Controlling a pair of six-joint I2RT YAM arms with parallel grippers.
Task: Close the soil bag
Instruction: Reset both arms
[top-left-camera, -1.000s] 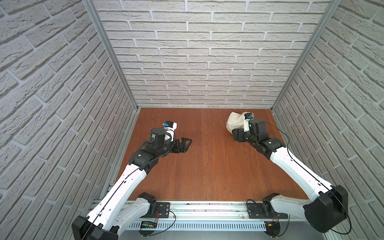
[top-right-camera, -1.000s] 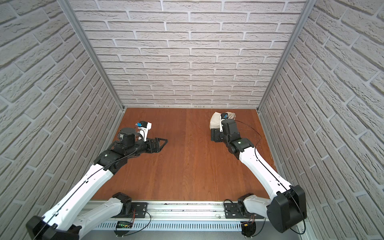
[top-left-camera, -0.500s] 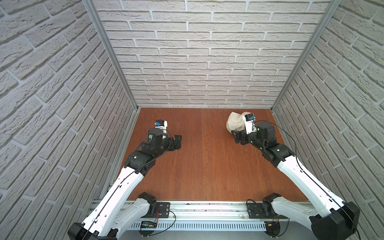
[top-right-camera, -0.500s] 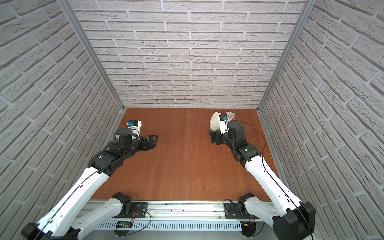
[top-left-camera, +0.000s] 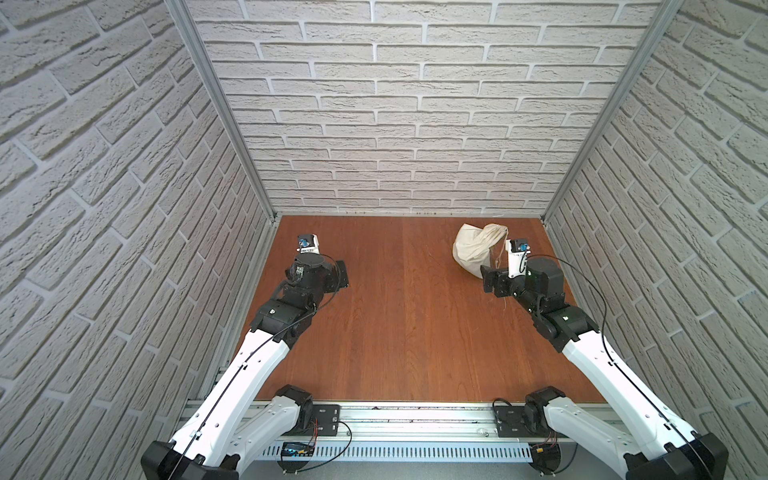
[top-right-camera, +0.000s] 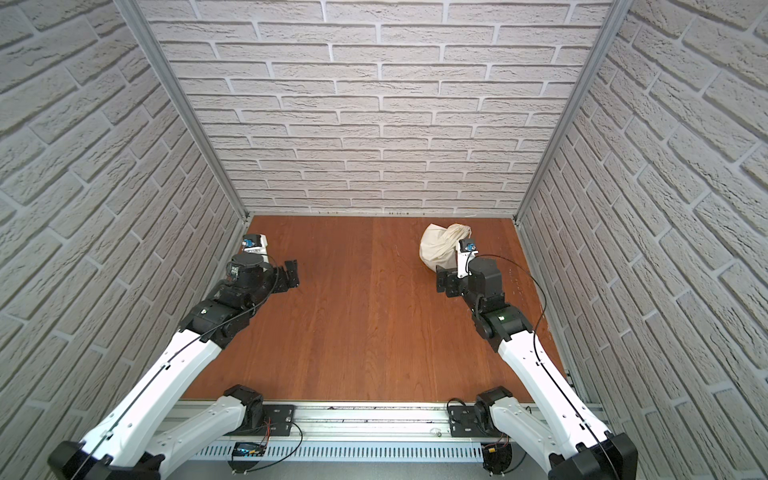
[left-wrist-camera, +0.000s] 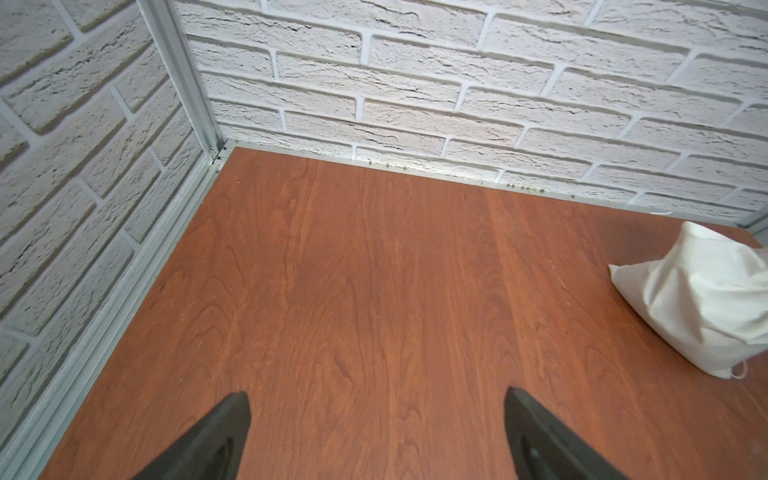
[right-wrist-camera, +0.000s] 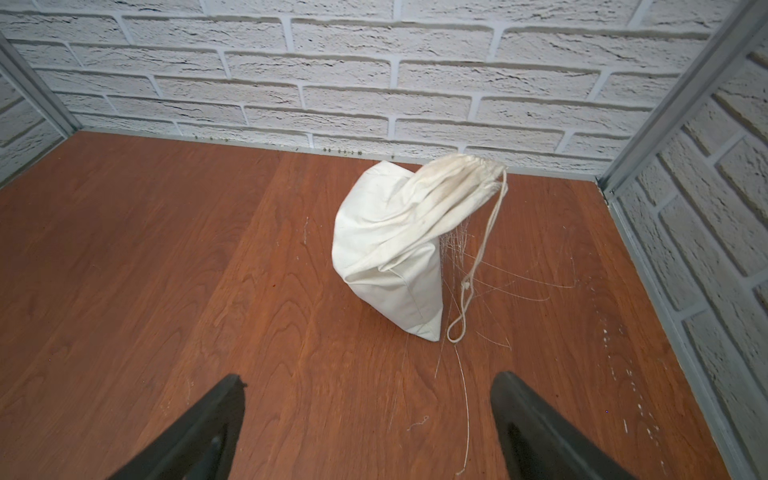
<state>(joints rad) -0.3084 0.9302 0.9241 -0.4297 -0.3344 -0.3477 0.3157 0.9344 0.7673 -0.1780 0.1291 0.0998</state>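
Brick walls box three sides; one soil bag stands near far right bench corner, neck cinched, one cord dangling. Two tools, left tool and right tool, both spread, empty.

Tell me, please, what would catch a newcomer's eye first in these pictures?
The cream soil bag draws the eye first: it stands alone near the far right corner of the reddish wooden table, its neck gathered and its thin cord hanging down its side. The right gripper faces it with open jaws, holding nothing, and the left gripper stands open over bare wood at the left side.
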